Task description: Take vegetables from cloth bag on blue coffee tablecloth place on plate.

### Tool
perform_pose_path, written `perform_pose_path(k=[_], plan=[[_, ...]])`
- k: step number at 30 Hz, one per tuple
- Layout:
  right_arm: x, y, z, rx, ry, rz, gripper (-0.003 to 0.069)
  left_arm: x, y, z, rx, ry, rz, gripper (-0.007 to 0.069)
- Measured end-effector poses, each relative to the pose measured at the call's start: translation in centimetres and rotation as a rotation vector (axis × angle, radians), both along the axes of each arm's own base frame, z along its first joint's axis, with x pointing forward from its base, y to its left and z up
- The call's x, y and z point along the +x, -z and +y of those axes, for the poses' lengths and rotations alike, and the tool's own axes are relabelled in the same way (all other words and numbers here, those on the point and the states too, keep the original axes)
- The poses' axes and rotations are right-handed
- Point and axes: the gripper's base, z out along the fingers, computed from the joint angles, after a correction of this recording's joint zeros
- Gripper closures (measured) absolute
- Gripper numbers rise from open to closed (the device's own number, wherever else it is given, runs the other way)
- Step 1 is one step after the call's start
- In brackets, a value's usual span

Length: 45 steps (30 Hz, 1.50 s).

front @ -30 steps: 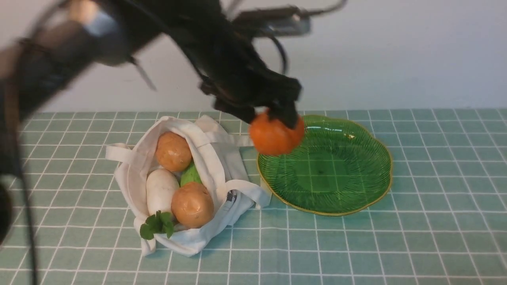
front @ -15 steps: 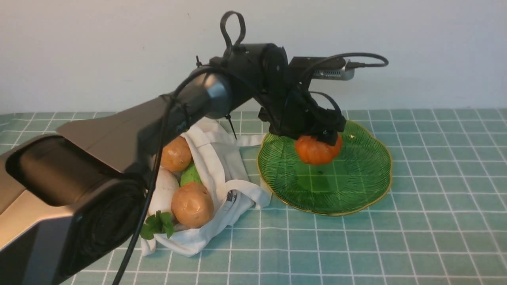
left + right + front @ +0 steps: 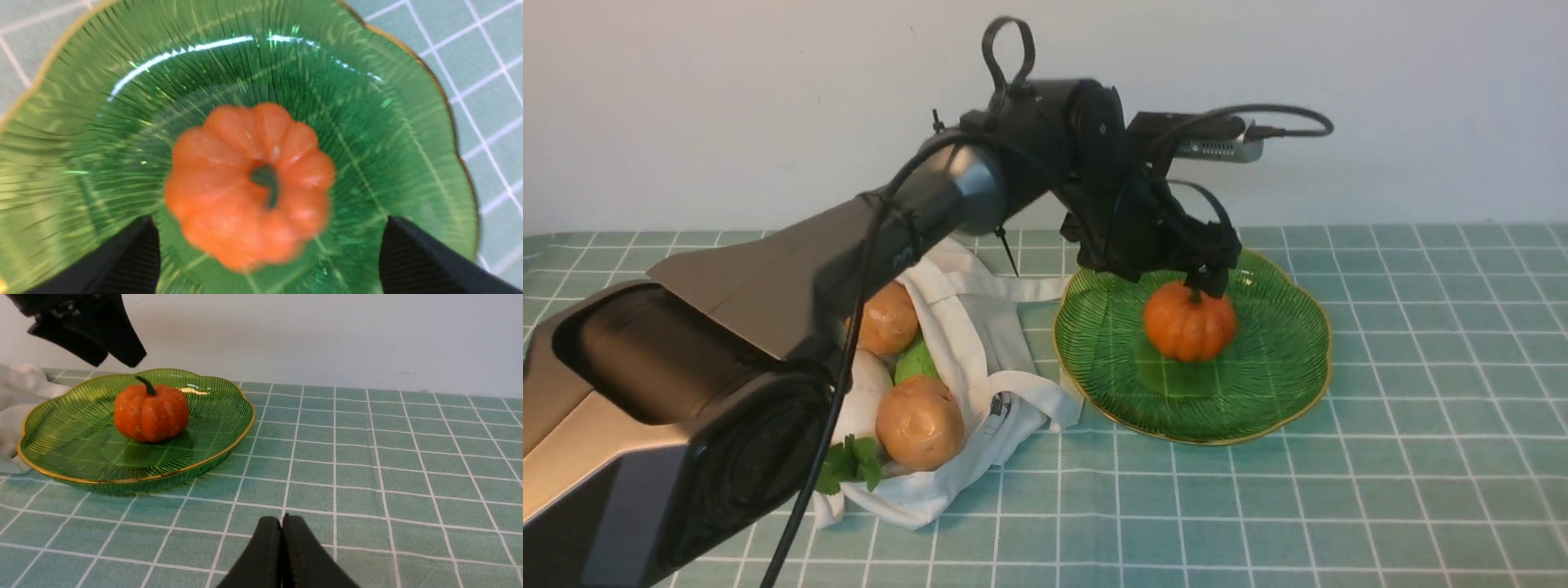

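Front view: the small orange ribbed pumpkin [image 3: 1189,321], green stem up, sits near the middle of the green glass plate [image 3: 1282,384]. The left pincer [image 3: 1207,276] hangs just above it, released. Left wrist view: blurred lobes ring the dark stem. Right wrist view: the right pincer [image 3: 282,535] is clenched over the tablecloth [image 3: 408,457].

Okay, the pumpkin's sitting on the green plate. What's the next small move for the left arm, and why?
Probably lift the left gripper straight up and clear. The pumpkin rests upright on the plate, the jaws stand open just above it, and potatoes wait in the bag.
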Motion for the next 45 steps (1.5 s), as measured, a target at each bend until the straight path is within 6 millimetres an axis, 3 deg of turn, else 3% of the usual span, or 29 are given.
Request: perform_pose_path(k=[3, 6, 10, 12, 14, 15, 19, 22, 23, 25, 26, 27, 30, 33, 36, 38, 45], plan=[[0.0, 0.0, 0.0, 0.0, 0.0, 0.0, 0.0673, -0.6, -4.6, 1.8, 0.049, 0.02, -0.02, 0.0115], [0.0, 0.0, 0.0, 0.0, 0.0, 0.0, 0.0673, -1.6, -10.5, 4.1, 0.068, 0.007, -0.121, 0.0346], [0.0, 0.0, 0.0, 0.0, 0.0, 0.0, 0.0673, -3.9, -15.8, 5.8, 0.043, 0.004, -0.227, 0.0572], [0.0, 0.0, 0.0, 0.0, 0.0, 0.0, 0.0673, -5.6, -17.6, 6.3, 0.048, 0.04, -0.26, 0.0613], [0.0, 0.0, 0.0, 0.0, 0.0, 0.0, 0.0673, -6.6, -17.9, 6.6, 0.065, 0.063, -0.256, 0.0623], [0.0, 0.0, 0.0, 0.0, 0.0, 0.0, 0.0673, -8.2, -18.6, 7.4, 0.077, 0.08, -0.245, 0.0629], [0.0, 0.0, 0.0, 0.0, 0.0, 0.0, 0.0673, -12.1, -18.8, 9.8, 0.116, 0.095, -0.197, 0.0629], [0.0, 0.0, 0.0, 0.0, 0.0, 0.0, 0.0673, -16.9, -18.3, 12.7, 0.15, 0.118, -0.156, 0.0629], [0.0, 0.0, 0.0, 0.0, 0.0, 0.0, 0.0673, -17.2, -17.8, 12.9, 0.159, 0.122, -0.139, 0.0629], [0.0, 0.0, 0.0, 0.0, 0.0, 0.0, 0.0673, -21.0, -17.0, 15.2, 0.168, 0.125, -0.128, 0.0629], [0.0, 0.0, 0.0, 0.0, 0.0, 0.0, 0.0673, -21.0, -16.5, 15.2, 0.176, 0.127, -0.112, 0.0629], [0.0, 0.0, 0.0, 0.0, 0.0, 0.0, 0.0673, -23.7, -15.7, 16.8, 0.15, 0.11, -0.151, 0.0629], [0.0, 0.0, 0.0, 0.0, 0.0, 0.0, 0.0673, -27.4, -13.3, 18.9, 0.062, 0.072, -0.219, 0.0629], [0.0, 0.0, 0.0, 0.0, 0.0, 0.0, 0.0673, -31.4, -9.3, 20.8, -0.102, 0.011, -0.31, 0.0629], [0.0, 0.0, 0.0, 0.0, 0.0, 0.0, 0.0673, -33.3, -5.9, 22.0, -0.164, -0.032, -0.351, 0.0629], [0.0, 0.0, 0.0, 0.0, 0.0, 0.0, 0.0673, -34.0, -5.0, 22.6, -0.203, -0.06, -0.389, 0.0629], [0.0, 0.0, 0.0, 0.0, 0.0, 0.0, 0.0673, -35.4, -4.6, 23.5, -0.32, -0.114, -0.482, 0.0629]])
